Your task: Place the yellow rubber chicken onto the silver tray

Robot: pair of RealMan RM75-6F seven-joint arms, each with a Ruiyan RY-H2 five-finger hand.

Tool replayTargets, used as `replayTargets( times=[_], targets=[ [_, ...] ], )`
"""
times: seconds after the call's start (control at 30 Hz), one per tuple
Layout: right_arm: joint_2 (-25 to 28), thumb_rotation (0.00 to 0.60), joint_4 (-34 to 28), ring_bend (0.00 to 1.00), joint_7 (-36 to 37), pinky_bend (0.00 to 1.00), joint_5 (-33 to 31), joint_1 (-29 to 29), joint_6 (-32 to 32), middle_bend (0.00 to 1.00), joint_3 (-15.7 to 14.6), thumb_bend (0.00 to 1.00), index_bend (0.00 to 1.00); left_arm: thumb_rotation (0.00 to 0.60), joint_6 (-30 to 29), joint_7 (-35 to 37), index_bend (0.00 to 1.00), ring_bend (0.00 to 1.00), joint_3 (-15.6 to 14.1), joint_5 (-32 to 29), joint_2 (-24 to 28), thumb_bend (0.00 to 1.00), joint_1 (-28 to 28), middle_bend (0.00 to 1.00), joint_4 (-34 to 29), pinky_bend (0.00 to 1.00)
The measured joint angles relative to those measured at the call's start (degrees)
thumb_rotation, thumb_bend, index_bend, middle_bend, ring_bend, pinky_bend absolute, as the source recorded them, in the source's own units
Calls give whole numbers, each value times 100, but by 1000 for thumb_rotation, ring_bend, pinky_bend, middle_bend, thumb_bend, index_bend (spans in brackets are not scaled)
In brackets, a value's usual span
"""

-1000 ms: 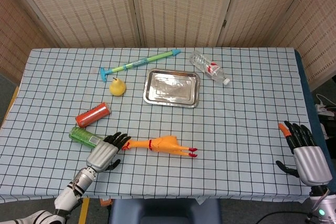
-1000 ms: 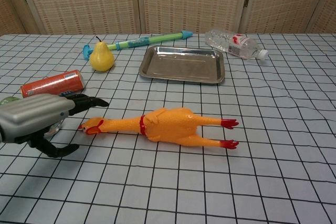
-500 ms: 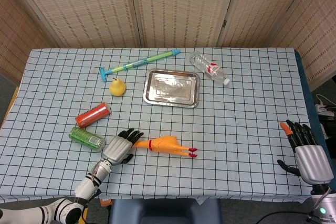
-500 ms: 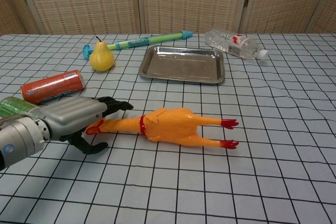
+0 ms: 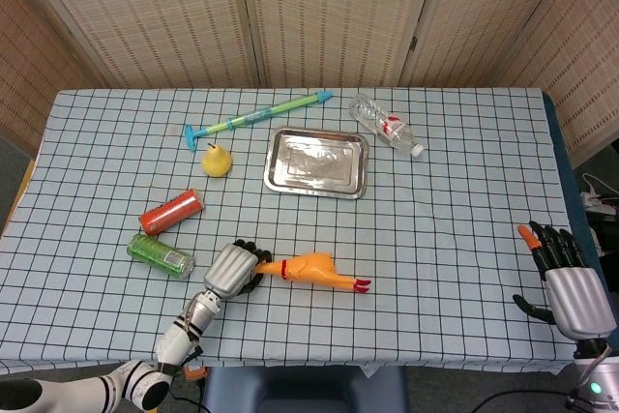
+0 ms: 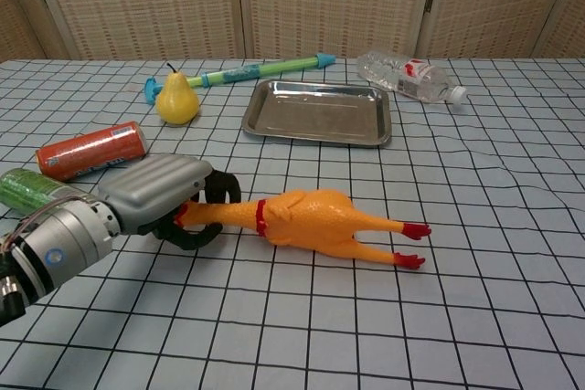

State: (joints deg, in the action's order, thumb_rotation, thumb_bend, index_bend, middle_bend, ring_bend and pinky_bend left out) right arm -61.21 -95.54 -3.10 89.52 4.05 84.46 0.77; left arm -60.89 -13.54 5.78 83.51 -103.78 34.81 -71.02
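The yellow rubber chicken (image 6: 311, 223) lies on its side on the checked tablecloth (image 5: 455, 200), well short of the empty silver metal tray (image 6: 318, 113), with its head and neck wrapped by the left hand (image 6: 174, 196). A green can (image 5: 160, 255), a red-orange can (image 5: 171, 212), a yellow pear (image 5: 216, 160), a long green-blue water squirter (image 5: 256, 116) and a clear plastic bottle (image 5: 385, 127) lie around them, none between chicken and tray. The chicken's head is hidden under the curled fingers, and the right hand (image 5: 566, 280), seen only in the head view at the table's edge, is held level with fingers apart, holding nothing.

Our left robot hand (image 6: 169, 196) lies low, near left, fingers curled; our right robot hand (image 5: 569, 280) rests open, near right.
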Motion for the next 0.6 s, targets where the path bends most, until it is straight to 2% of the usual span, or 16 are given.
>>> replayTargets(
  times=[0.27,0.4,0.6],
  targets=[
    [7,600,-90,0,185,0,252,77,-105,0,-90,111,0,600,-270,618,777,507,-4,83,46,748,-84,674,-169,628],
    [148,600,-410,0,349,0,499,320,-424,0,-144,111,0,600,-271,1165,779,514,30,20,233,750,-127,676,-624,643],
    [402,600,-1175,0,262,0,597,855,-1161,0,-68,111,0,600,-241,1380,781,514,94,-114,530,751,-160,678,-1285,651]
  ],
)
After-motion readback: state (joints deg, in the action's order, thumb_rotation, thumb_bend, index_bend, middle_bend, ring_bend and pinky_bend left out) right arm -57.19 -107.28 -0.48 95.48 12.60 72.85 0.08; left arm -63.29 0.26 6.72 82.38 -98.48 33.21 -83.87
